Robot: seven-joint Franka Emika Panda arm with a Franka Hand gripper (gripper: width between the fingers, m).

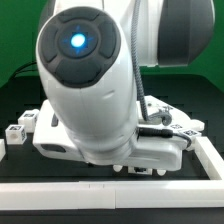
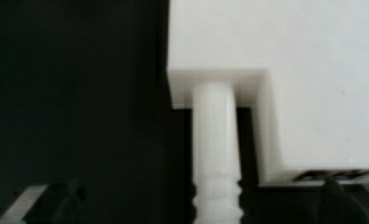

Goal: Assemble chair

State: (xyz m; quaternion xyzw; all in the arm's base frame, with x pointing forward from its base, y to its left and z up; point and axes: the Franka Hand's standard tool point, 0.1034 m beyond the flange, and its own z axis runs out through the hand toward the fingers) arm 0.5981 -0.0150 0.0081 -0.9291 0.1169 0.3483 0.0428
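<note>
Chair pieces (image 1: 20,130) lie largely hidden behind the robot arm (image 1: 90,90).

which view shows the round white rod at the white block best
The wrist view: the rod shows close and unobstructed, reaching from the white block. In the exterior view the arm fills the foreground, and I cannot pick the rod out there.

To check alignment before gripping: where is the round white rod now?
In the wrist view the white rod sticks out from a corner of the large white block, against the black table; in the exterior view the arm hides it.
</note>
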